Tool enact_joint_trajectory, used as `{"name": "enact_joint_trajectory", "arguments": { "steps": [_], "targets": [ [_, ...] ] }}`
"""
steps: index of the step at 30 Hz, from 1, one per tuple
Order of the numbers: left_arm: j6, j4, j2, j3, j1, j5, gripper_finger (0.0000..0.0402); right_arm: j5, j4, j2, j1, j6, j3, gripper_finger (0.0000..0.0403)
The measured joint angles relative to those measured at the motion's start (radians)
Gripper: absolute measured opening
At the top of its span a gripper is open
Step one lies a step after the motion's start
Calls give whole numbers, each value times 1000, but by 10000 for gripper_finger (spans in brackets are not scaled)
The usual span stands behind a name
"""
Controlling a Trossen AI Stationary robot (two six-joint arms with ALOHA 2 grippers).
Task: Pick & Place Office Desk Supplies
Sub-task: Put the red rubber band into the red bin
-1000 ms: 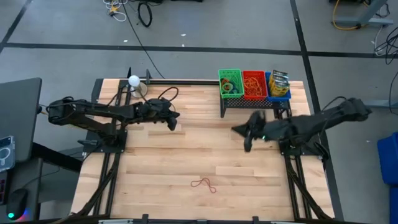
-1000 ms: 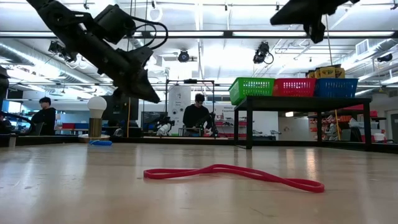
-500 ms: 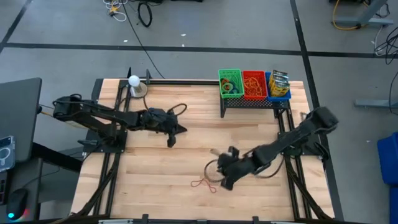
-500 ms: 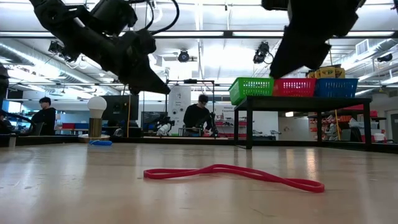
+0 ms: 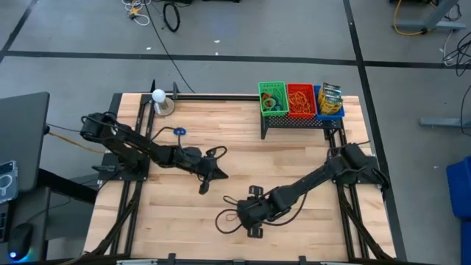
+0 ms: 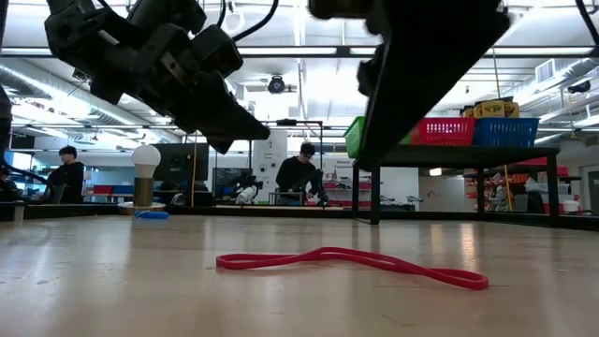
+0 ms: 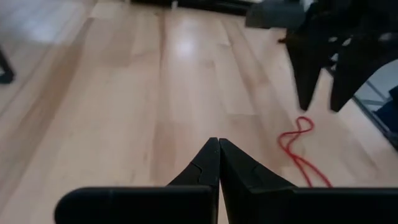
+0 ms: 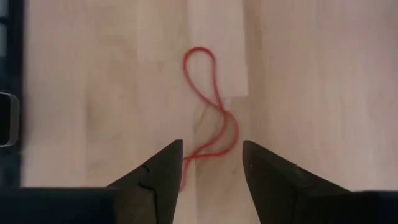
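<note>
On the bare wood near the table's front edge lies a red rubber band [image 8: 211,118], flat, twisted, limp and light. The right gripper [image 8: 211,163] hangs parted over it; pinch where strands cross. Left gripper [image 7: 218,163] waits closed nearby

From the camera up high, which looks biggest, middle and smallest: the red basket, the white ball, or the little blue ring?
1. Red plastic basket on the black rack, clearly largest.
2. White ball on its round metal base.
3. Small blue ring on the wooden table, slightly smaller than the ball; those two look close.
</note>
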Motion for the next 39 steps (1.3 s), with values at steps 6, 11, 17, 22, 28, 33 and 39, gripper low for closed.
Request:
{"name": "enact_joint_trajectory", "arguments": {
  "steps": [6,11,17,22,28,33,39],
  "targets": [
    [0,29,42,0,-34,-9,5,-12,-61,95,-28,-44,77,169],
    [-49,153,64,-94,-61,-71,5,-18,-53,142,-36,-58,84,167],
    [-143,391,63,-236,-86,-142,5,-19,-38,164,-35,-51,84,164],
    [-181,408,62,-255,-90,-186,5,-26,-28,171,-41,-29,85,121],
    [-187,408,62,-255,-91,-228,5,-73,-32,171,-54,-25,85,27],
    [-192,414,62,-255,-89,-248,5,-74,-123,149,-56,-25,84,8],
    [-238,439,62,-255,-89,-302,7,-35,-210,33,-64,-3,84,4]
  ]
}}
